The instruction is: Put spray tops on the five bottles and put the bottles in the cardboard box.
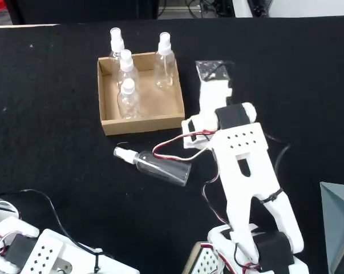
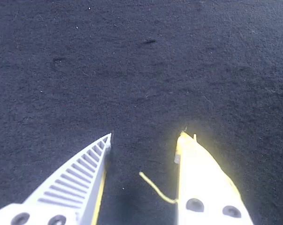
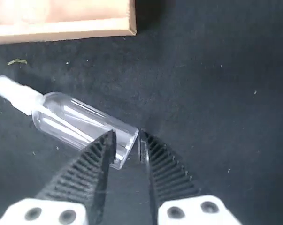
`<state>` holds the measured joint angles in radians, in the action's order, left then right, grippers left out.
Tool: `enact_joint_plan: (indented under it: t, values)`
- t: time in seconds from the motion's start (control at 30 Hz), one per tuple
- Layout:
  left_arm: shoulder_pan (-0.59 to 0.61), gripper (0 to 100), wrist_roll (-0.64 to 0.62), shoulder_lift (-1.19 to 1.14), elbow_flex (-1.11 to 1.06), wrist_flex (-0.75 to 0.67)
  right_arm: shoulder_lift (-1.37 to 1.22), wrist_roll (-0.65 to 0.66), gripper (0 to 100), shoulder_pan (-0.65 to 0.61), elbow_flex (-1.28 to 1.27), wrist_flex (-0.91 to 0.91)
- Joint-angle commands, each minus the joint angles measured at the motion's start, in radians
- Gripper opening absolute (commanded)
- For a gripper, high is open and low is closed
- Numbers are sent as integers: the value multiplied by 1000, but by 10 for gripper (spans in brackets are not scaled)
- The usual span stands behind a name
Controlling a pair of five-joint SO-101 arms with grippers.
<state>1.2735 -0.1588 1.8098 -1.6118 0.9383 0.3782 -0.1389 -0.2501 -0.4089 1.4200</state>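
A black cloth [image 1: 57,171] spreads across the whole surface; a grey angular object [image 1: 338,222] (partly cut off) sits at the high view's right edge.

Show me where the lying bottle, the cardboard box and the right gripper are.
lying bottle [image 1: 161,168]: high view, middle of clear body.
cardboard box [image 1: 142,124]: high view, front wall.
right gripper [image 3: 127,138]: right wrist view, midway between fingertips.
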Motion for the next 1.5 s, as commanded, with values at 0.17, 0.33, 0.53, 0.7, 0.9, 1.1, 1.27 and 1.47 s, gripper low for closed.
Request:
enact_joint_plan:
  t: [0.17, 0.33, 0.53, 0.7, 0.9, 1.1, 1.27, 1.47]
  values:
    - [2, 214, -3, 14, 18, -6, 58, 212, 21, 17, 127, 74]
    - [1, 214, -3, 14, 16, -6, 54, 302, 26, -2, 211, 178]
    - [1, 214, -3, 14, 16, -6, 53, 396, 54, -68, 240, 245]
    - [1, 214, -3, 14, 16, -6, 48, 465, 235, -143, 237, 288]
    - [1, 214, -3, 14, 16, -6, 47, 539, 283, -293, 234, 305]
    - [1, 214, -3, 14, 16, -6, 45, 539, 230, -434, 232, 304]
    - [1, 214, -3, 14, 16, -6, -50, 539, 230, -499, 234, 285]
    - [1, 214, -3, 14, 16, -6, -211, 609, 230, -500, 239, 193]
